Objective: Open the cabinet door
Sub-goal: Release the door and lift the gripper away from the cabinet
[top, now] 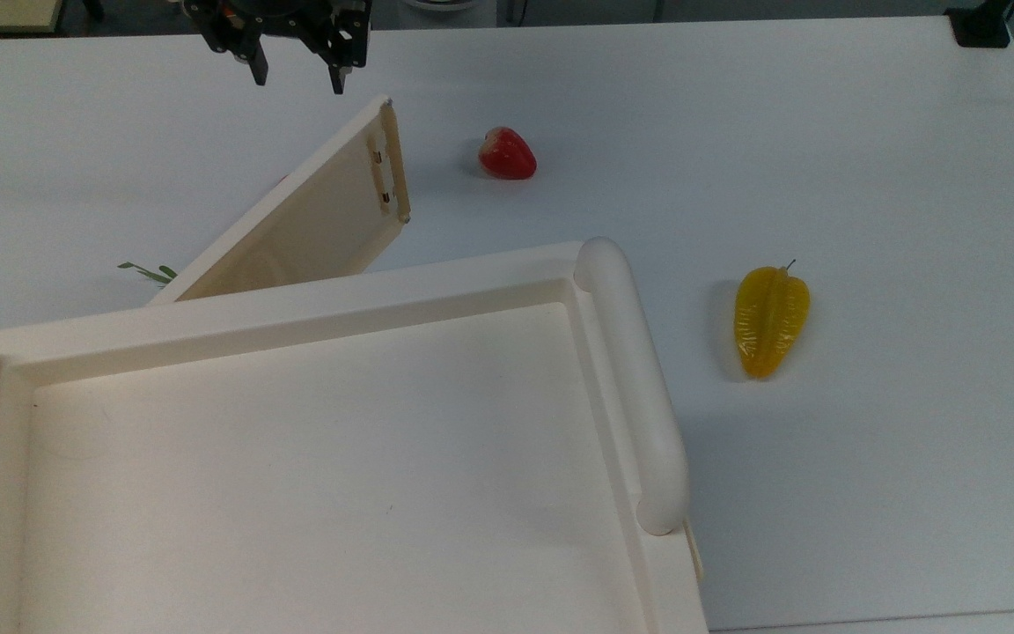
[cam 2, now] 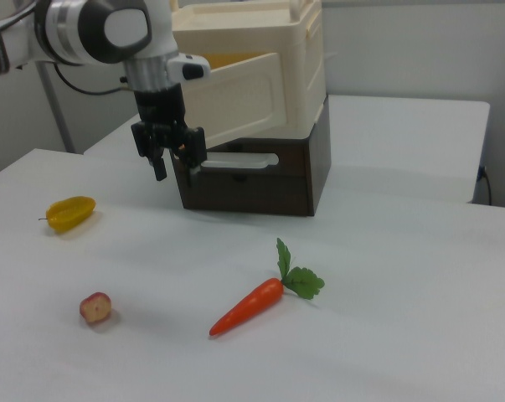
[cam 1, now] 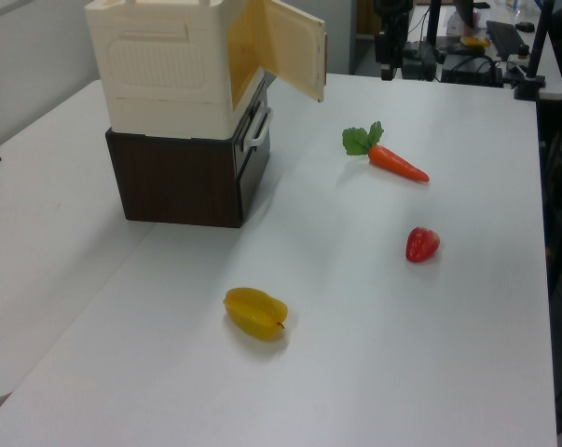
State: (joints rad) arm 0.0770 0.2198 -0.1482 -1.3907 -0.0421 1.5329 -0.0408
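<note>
The cabinet (cam 1: 169, 65) is a cream-white unit on a dark brown base; its tray-like top with rounded rails (top: 630, 379) takes up the top view's lower left. The cabinet door (top: 313, 211) stands swung out at an angle, its slim bar handle (top: 381, 172) on the free edge. The door (cam 1: 294, 47) also juts out in the left view, and the door (cam 2: 244, 96) is visible in the right view. My gripper (top: 296, 75) hangs open beyond the door's free edge, apart from it and holding nothing. In the right view the gripper (cam 2: 175, 166) is in front of the base.
On the white table lie a red strawberry (top: 507, 154), a yellow starfruit (top: 771, 321) and a carrot (cam 1: 397, 163), whose green leaves (top: 150, 273) peek out beside the door. The brown base has a drawer handle (cam 2: 235, 159). Desks and equipment stand beyond the table.
</note>
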